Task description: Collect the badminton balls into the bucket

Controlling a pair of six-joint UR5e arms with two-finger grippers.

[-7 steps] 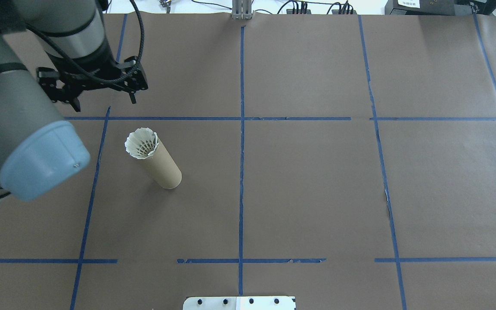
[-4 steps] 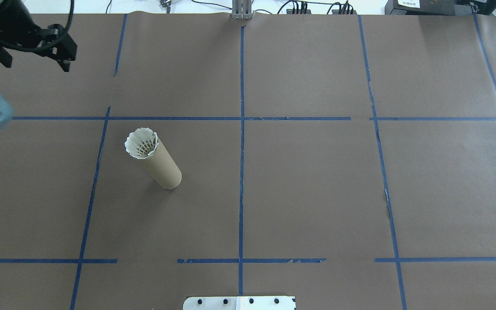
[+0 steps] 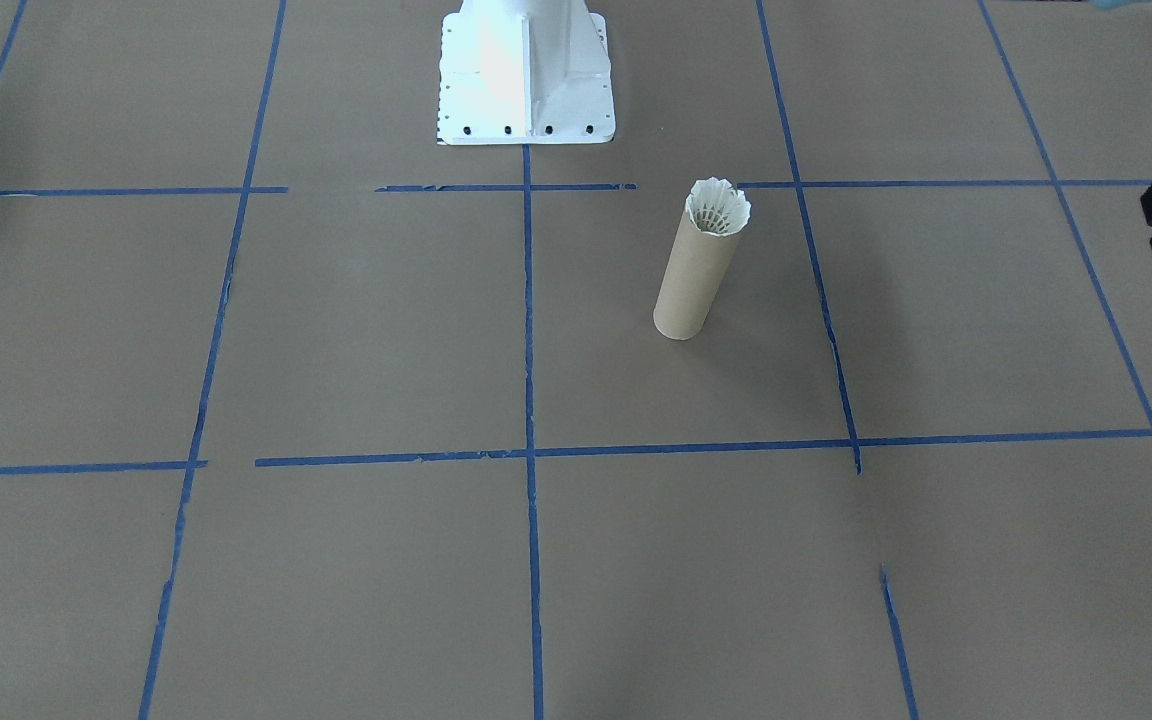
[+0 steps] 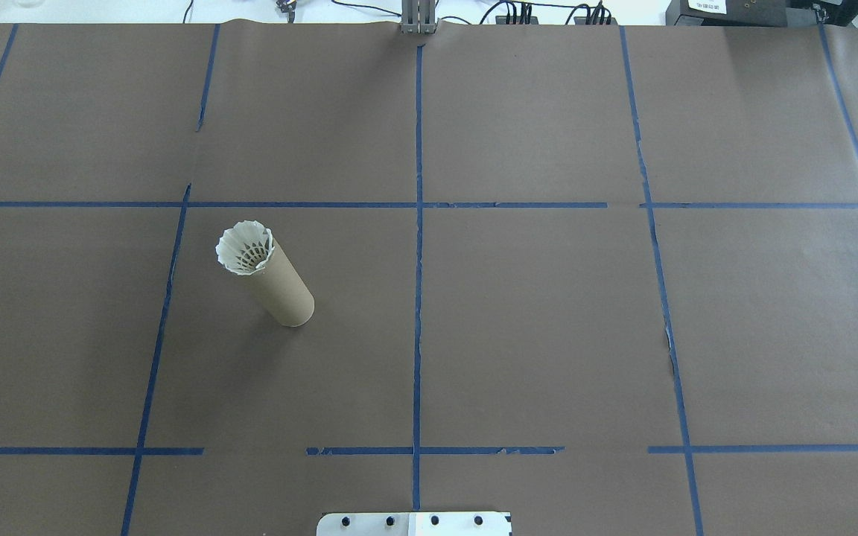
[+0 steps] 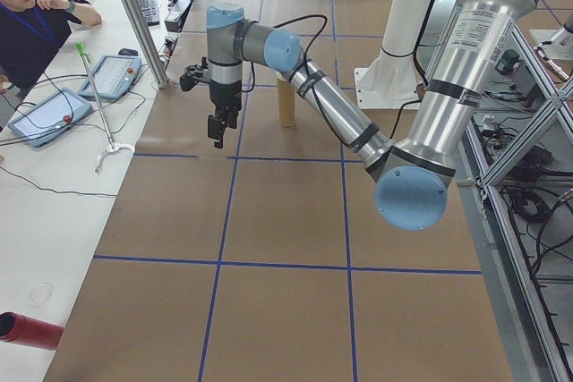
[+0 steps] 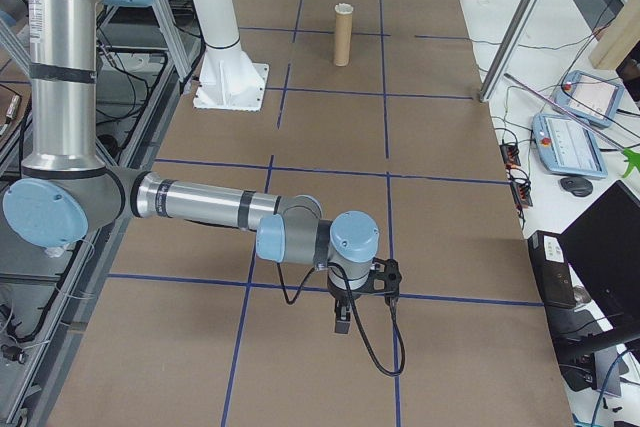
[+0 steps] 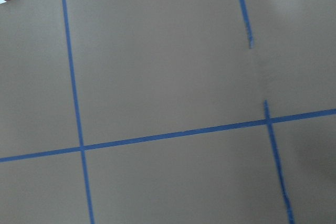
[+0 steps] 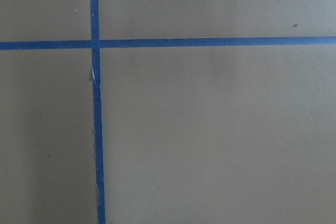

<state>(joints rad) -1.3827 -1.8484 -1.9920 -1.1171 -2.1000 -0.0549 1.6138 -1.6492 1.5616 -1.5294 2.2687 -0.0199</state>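
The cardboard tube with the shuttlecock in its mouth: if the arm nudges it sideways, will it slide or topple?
Probably topple. The cardboard tube stands tall on a narrow base, so a push near the top would likely tip it. It looks light, and once down its round wall would likely roll on the brown paper. The shuttlecock sits at the rim and might slip out.

The bench point(image 4: 533, 320) was covered in brown paper divided into rectangles by blue tape lines point(image 4: 418, 260). A white pedestal base point(image 3: 524, 75) was bolted at the bench's near-robot edge. Alongside ran a white side table point(image 5: 54, 185) carrying tablets point(image 5: 47, 116), cables and a red cylinder point(image 5: 29, 330); a seated person point(image 5: 31, 20) leaned on it. Aluminium frame posts point(image 6: 520, 22) stood at the bench edge. Lighting was even and diffuse.
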